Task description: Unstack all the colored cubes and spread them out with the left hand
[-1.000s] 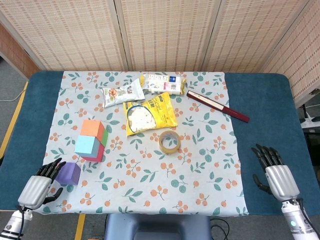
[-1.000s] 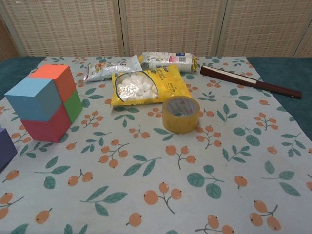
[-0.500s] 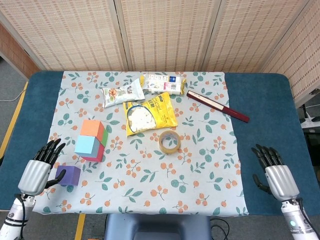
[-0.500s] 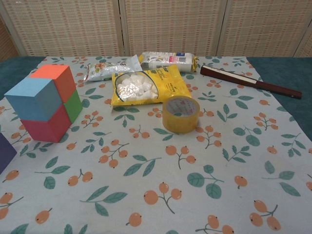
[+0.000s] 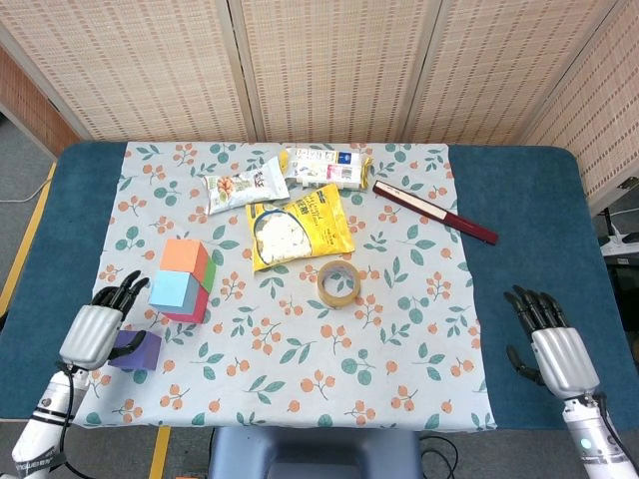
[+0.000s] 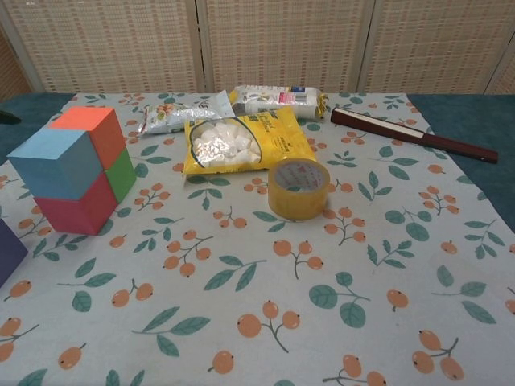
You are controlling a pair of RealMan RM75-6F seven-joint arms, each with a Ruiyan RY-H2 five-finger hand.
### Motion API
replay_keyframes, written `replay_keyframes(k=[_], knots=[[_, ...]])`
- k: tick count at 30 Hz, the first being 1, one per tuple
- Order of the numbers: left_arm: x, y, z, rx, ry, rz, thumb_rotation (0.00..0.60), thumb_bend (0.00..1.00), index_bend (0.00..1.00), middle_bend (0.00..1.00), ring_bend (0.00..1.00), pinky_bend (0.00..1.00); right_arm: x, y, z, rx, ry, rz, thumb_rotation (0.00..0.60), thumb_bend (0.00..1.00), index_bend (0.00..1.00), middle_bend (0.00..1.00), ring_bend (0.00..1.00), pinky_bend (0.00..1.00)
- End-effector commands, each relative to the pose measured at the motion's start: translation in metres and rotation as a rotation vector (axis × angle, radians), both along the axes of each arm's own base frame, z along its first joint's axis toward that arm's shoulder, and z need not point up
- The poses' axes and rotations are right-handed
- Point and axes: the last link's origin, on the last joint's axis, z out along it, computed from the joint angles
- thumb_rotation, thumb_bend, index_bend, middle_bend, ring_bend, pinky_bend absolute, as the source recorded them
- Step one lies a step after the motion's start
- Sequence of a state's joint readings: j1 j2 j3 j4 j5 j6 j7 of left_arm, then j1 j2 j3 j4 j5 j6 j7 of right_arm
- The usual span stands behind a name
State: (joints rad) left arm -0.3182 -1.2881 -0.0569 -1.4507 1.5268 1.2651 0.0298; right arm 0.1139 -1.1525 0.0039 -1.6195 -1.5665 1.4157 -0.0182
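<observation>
Head view, left edge: the left hand [image 5: 92,334] hovers over the near-left corner of the counter [image 5: 544,235], fingers [image 5: 122,288] spread and holding nothing, tips aimed at the stack.
Purple cube: a purple cube [image 5: 139,350] sits alone on the leafy cloth [image 5: 300,349], just beside and partly under that hand, apart from the stack; it looks like the one already spread out.
Stack: two layers remain, a blue cube [image 5: 173,291] on a red cube [image 5: 190,309] in front, an orange cube [image 5: 184,256] on a green cube [image 5: 210,273] behind. The block's long side runs away from the robot, turned slightly askew to the cloth's edge.
Judgement: the top cubes seem next to lift, the open hand being placed for that reach.
Middle: a snack pouch [image 5: 246,185], a yellow bag [image 5: 298,226], a tape roll [image 5: 338,283] and a white packet [image 5: 325,166].
Right of middle: a dark folded fan [image 5: 434,212] lies slantwise.
Right edge: the right hand [image 5: 554,349] hovers idle over bare counter, fingers apart, empty, well away from the cubes.
</observation>
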Motion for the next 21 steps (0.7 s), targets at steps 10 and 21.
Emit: replay_keyframes(k=[10,21], knots=[[0.04,0.012,-0.02,-0.061,-0.09,-0.116,0.6,0.35,0.0,0.0,0.24,0.22,0.0,-0.001,0.002,-0.009,-0.002,-0.002,0.6,0.35,0.0,0.0,0.0,0.0],[0.109,-0.005,-0.056,-0.174,-0.189,-0.351,0.6,0.36,0.0,0.0,0.23,0.21,0.0,-0.001,0.005,-0.015,-0.012,-0.001,0.6,0.35,0.0,0.0,0.0,0.0]])
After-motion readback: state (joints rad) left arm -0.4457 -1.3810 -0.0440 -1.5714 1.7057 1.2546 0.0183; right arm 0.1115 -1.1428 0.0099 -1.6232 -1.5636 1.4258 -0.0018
